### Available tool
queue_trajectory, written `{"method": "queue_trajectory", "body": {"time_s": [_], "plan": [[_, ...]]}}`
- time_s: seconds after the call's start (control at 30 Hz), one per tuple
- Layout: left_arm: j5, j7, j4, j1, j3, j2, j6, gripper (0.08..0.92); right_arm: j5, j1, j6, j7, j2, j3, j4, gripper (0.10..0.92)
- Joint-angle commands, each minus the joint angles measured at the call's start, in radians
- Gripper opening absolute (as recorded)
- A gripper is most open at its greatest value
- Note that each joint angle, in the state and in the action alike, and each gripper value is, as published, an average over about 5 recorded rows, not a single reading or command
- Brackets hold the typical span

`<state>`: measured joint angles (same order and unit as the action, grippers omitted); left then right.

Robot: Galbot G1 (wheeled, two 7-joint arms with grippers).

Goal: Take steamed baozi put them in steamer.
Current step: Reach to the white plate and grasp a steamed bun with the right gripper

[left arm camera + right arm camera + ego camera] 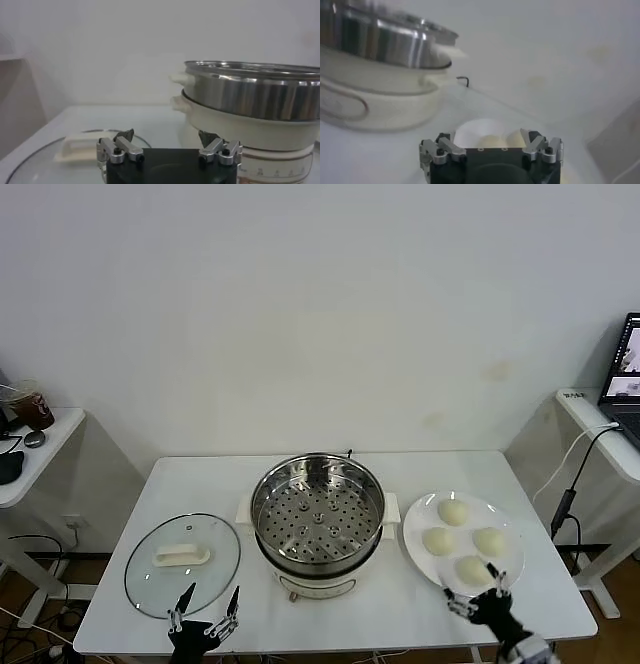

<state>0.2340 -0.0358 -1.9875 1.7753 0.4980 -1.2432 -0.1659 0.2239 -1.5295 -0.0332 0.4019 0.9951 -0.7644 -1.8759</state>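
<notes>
Steamer (317, 519) stands at the middle of the white desk (350, 614), its perforated tray bare and its pot on a white base, with a strip of open desk in front of it along the near edge. To its right, just beside the base, a flat white plate (420, 554) carries the four steamed baozi (464, 542), grouped close together; the plate's near rim lies close to the desk's front edge. To the steamer's left a round glass lid (183, 566) with a white handle lies flat, also near the front edge. The left gripper (205, 611) hangs at that front edge just before the lid, jaws spread wide and holding nothing. The right gripper (478, 594) sits at the plate's near rim, close by the nearest bun, jaws likewise wide and empty. Bare desk stretches behind the steamer to the wall.
</notes>
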Motion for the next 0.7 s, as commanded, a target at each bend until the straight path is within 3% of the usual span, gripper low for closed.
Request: {"method": "queue_trajectory", "body": {"time_s": [0.03,0.23,0.37,0.7], "plan": [[-0.068,0.03,0.009,-0.028,0.003,0.012,-0.027,0.823,0.174,0.123,0.036,0.076,-0.222,-0.031,0.046,0.823],[-0.078,0.03,0.008,-0.042,0.034,0.011,-0.035,0.823,0.264,0.366,-0.004,0.268,-0.401,0.114,0.213,0.823],[-0.108,0.029,-0.005,-0.04,0.061,0.014,-0.042,0.823,0.24,0.616,-0.016,0.464,-0.479,0.333,0.352,0.823],[-0.154,0.025,0.004,-0.044,0.081,-0.003,-0.059,0.823,0.163,1.29,-0.014,0.68,-0.366,0.971,0.686,0.823]]}}
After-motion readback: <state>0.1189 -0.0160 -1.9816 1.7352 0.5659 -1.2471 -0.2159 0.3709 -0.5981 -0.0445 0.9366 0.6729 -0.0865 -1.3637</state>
